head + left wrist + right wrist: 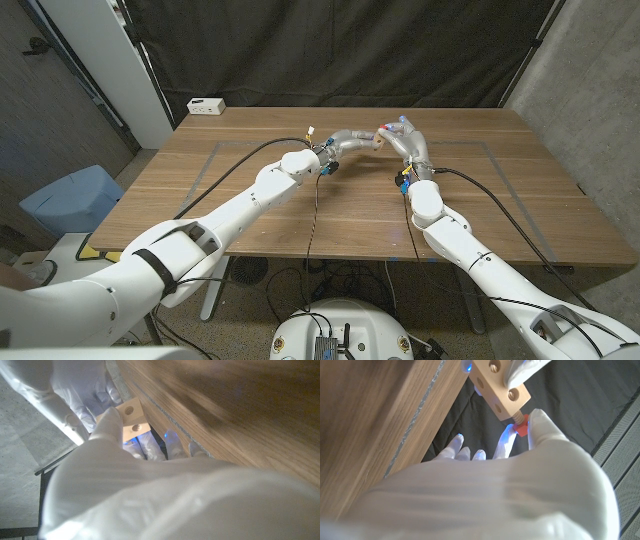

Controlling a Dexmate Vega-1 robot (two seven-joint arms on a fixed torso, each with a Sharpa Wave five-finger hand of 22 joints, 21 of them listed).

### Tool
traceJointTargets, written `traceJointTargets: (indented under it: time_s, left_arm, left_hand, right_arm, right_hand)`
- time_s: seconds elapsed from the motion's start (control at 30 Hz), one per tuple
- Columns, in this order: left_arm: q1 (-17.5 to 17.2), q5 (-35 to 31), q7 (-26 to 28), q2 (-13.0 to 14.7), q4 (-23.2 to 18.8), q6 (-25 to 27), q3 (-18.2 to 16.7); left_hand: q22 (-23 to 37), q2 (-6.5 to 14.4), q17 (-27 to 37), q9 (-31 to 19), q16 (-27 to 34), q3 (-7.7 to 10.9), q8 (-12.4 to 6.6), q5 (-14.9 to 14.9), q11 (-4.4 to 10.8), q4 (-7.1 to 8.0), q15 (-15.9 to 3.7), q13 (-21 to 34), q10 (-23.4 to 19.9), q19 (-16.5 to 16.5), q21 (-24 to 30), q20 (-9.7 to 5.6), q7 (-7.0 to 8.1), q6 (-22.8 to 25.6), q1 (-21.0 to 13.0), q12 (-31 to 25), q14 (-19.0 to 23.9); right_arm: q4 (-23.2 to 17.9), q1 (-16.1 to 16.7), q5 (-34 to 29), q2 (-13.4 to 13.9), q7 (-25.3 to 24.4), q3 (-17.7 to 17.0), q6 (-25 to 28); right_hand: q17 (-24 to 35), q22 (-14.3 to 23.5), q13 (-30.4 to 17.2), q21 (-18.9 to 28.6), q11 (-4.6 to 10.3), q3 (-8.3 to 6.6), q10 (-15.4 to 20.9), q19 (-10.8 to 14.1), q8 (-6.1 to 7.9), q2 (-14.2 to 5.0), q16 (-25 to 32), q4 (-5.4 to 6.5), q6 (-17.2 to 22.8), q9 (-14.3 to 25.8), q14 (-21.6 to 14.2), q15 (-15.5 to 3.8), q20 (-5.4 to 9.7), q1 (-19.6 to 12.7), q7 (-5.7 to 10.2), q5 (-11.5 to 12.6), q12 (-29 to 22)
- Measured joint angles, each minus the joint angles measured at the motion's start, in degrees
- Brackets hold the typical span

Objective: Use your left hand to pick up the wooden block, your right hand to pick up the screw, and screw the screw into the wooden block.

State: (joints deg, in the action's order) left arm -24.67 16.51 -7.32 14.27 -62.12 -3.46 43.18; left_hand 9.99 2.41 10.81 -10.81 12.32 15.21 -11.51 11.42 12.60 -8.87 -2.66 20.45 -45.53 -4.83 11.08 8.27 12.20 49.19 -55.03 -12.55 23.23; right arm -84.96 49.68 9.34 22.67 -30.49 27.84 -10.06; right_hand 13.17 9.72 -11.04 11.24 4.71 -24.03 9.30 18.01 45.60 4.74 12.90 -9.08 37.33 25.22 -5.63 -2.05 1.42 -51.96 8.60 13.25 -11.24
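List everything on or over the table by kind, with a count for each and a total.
Wooden block: 1, held up by the left hand
Screw, red head: 1, pinched by the right hand, its shaft at a hole in the block
White box: 1, at the table's far left corner
Robot hands: 2
Total: 5

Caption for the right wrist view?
Right robot hand turns the red-headed screw into the wooden block.
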Motion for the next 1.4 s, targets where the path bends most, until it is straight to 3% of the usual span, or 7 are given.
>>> traceJointTargets:
  time_s: [0.53, 1.4]
  left_arm:
    - [-0.8, 0.1, 0.6, 0.5, -1.7, 0.3, -0.1]
    - [-1.2, 0.1, 0.9, 0.7, -2.4, 0.7, -0.1]
  left_hand:
    - [0.0, -0.5, 0.0, 0.0, 0.0, -0.06, 0.00, 0.0, 0.00, -0.06, 0.00, 0.0, 0.0, 0.0, 0.0, 0.00, 0.02, 0.4, -0.5, 0.0, 0.0]
    - [0.0, -0.5, 0.0, 0.0, 0.0, 0.01, 0.01, 0.0, 0.00, 0.01, 0.00, -0.3, 0.0, 0.0, 0.0, 0.00, 0.01, 0.6, -0.5, 0.0, 0.0]
  right_arm:
    - [-1.1, 0.9, -0.1, 0.4, -0.2, -0.3, 0.1]
    - [-1.6, 1.4, 0.3, 0.7, 0.5, -0.6, -0.1]
  right_hand:
    - [0.0, 0.0, 0.0, 0.0, -0.32, 0.00, -0.3, 0.0, 0.46, 0.24, 0.0, 0.00, -0.3, -0.5, 0.0, 0.00, 0.00, 0.2, 0.31, 0.0, 0.0]
    - [0.0, 0.0, 0.0, -0.2, -0.62, 0.16, -2.1, -0.3, -1.30, 1.28, -0.2, 0.16, -2.9, -2.4, 0.5, 0.53, -0.34, 1.3, 0.23, 0.0, 0.4]
